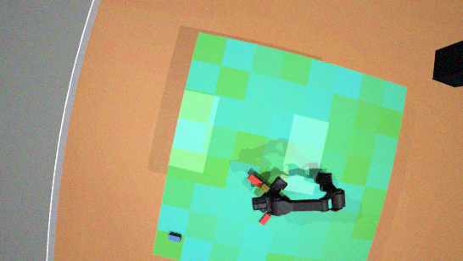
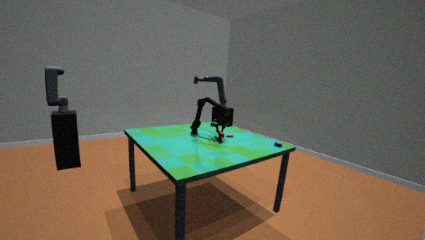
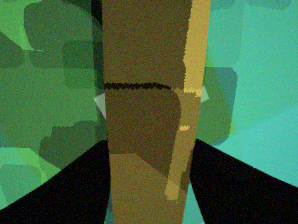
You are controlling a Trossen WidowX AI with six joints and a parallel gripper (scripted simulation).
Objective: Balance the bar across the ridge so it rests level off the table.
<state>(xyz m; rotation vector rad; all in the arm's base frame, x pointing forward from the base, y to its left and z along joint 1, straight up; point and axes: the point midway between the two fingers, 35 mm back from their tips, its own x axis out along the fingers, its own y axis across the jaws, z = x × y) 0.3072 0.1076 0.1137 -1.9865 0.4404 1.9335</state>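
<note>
The yellow-brown bar runs lengthwise between the dark fingers in the wrist view, with a thin black line across it. My gripper is shut on the bar. In the top view a red piece shows at the bar's upper-left end, and the arm hides its other end. Small pale pieces show on both sides of the bar in the wrist view; I cannot tell whether they belong to the ridge. The ridge is not plainly visible, and the bar's level and any contact beneath it cannot be told.
A separate red block lies on the patterned table near the gripper. A small blue block lies near the table's edge. Dark pedestals with other grey arms stand beyond the table.
</note>
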